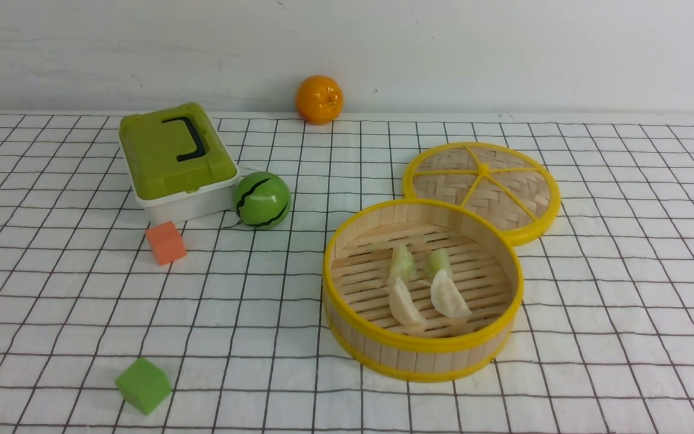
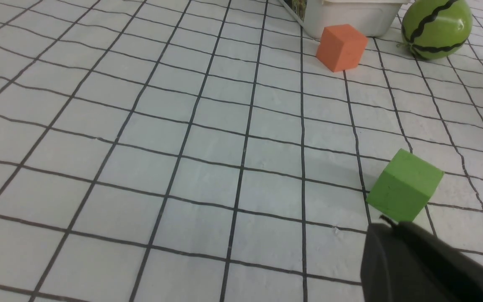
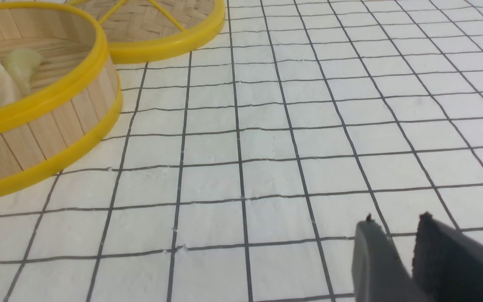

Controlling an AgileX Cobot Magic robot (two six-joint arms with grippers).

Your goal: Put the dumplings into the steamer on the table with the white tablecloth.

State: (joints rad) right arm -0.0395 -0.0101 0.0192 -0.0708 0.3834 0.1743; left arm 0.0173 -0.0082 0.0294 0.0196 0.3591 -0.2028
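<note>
From the front view, the task looks finished to me: all four dumplings (image 1: pixel 424 286) lie inside the steamer (image 1: pixel 423 355), two pale green ones toward the back and two cream-white ones toward the front, close together on the slatted floor. I see no dumpling left on the tabletop (image 1: pixel 624 337). The steamer stands open; its woven lid (image 1: pixel 483 188) lies flat behind it, touching its rim. A green box (image 1: pixel 173 158) with a black handle is closed, so what it holds I cannot tell. Beside it sit a toy watermelon (image 1: pixel 262 199) and an orange cube (image 1: pixel 165 242); a green cube (image 1: pixel 143 384) lies nearer, and an orange (image 1: pixel 319 99) rests by the wall. No arm shows here.

In the left wrist view, the left gripper (image 2: pixel 417 260) shows as one dark block only; its fingers seem pressed together, with nothing between them. It hangs above the white tablecloth (image 2: pixel 141 126), near the green cube.

In the right wrist view, the right gripper (image 3: pixel 401 251) has a narrow gap between its two fingers (image 3: pixel 371 260) and holds nothing. It is well apart from the steamer, in which three of the dumplings can be seen over the rim.
</note>
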